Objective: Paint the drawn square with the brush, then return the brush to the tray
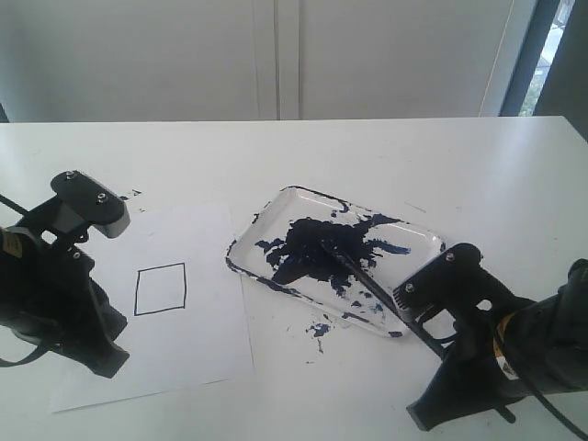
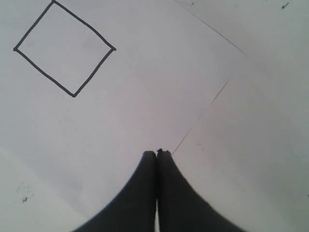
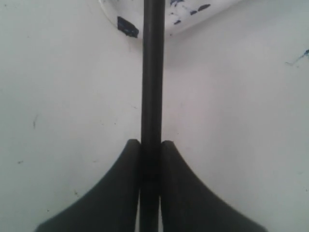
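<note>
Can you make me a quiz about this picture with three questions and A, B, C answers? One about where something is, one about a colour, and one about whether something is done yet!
1. The drawn square is: A) empty inside B) fully coloured in C) half coloured in.
2. The paint in the tray is: A) red B) dark blue C) yellow.
3. The tip of the brush is: A) on the square B) in the tray C) on the wall.

Answers: 1 A, only the thin black outline shows. 2 B, the blotch looks dark blue-black. 3 B, the right gripper holds the brush with its tip in the paint.
</note>
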You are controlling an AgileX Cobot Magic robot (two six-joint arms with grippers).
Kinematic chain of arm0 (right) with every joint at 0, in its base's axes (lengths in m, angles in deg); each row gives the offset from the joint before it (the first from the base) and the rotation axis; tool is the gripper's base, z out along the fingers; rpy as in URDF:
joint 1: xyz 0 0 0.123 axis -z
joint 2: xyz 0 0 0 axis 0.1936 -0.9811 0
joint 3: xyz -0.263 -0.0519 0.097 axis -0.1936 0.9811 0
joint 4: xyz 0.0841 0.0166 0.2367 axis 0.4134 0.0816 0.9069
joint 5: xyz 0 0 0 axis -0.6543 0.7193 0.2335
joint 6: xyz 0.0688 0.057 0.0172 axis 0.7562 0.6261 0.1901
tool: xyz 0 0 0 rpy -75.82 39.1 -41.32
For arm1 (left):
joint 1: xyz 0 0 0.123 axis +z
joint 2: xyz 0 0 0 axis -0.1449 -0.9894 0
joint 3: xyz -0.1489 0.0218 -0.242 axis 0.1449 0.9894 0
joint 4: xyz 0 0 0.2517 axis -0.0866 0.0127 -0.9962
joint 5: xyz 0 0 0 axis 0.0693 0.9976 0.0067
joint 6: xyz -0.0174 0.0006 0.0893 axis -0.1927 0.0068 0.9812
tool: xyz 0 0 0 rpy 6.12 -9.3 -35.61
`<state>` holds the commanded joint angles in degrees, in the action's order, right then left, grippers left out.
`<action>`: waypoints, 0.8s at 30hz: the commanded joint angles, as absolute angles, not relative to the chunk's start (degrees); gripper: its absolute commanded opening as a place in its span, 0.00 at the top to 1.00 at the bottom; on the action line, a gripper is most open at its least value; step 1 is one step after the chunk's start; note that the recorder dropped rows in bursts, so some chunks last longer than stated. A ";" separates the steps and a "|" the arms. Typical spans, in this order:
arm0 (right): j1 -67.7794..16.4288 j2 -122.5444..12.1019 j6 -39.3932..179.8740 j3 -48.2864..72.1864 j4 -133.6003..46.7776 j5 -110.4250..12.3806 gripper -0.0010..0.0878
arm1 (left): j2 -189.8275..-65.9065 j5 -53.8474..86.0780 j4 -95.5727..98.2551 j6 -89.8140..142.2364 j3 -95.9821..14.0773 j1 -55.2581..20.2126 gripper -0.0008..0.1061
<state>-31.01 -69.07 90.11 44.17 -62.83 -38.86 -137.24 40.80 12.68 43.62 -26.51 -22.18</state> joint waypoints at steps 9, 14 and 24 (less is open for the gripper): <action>-31.01 -71.08 90.11 44.17 -64.99 -39.63 0.95 | -137.24 40.92 12.68 43.73 -26.51 -22.18 0.99; -31.01 -72.16 90.11 44.28 -65.86 -41.29 0.71 | -137.24 40.92 12.68 43.73 -26.51 -22.18 0.99; -31.01 -72.05 90.60 44.36 -66.77 -44.38 0.57 | -137.24 41.03 12.68 43.93 -26.51 -22.18 0.99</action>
